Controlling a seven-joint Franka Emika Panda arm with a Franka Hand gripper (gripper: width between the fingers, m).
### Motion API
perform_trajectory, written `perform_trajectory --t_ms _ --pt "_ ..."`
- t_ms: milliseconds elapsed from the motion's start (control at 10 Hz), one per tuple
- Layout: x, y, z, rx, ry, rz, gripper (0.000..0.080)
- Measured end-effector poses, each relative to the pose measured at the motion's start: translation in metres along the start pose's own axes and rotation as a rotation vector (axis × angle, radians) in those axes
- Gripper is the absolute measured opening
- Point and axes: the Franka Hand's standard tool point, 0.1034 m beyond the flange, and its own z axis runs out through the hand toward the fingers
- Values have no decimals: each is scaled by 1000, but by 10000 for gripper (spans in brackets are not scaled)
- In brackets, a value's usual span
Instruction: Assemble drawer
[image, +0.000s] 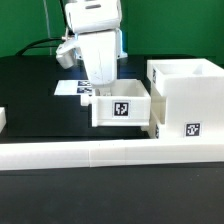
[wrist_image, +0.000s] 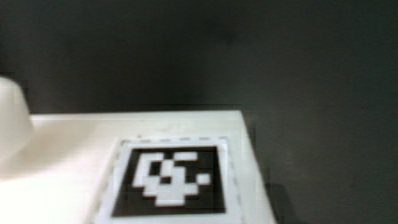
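Note:
A small open-top white tray (image: 122, 106) with a black-and-white tag on its front stands at the table's middle. The large boxy white housing (image: 190, 100) stands just to the exterior view's right of it, its tag low on the front. My gripper (image: 100, 82) hangs straight down over the tray's back left rim; its fingertips are hidden there, so I cannot tell whether it grips. The wrist view shows a white surface with a large tag (wrist_image: 175, 175) on the black table; most likely one of my fingers shows at its left edge.
A long low white wall (image: 100, 152) runs across the front. The marker board (image: 72, 88) lies flat behind the gripper. A white piece (image: 2, 120) shows at the left edge. A rounded white shape (wrist_image: 9, 115), most likely my finger, sits at the wrist view's edge.

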Motion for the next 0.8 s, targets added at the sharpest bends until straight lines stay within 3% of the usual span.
perform_trajectory --t_ms 400,800 --pt "12 3 -4 17 2 -29 42" --pt "2 1 -1 25 27 -35 42"
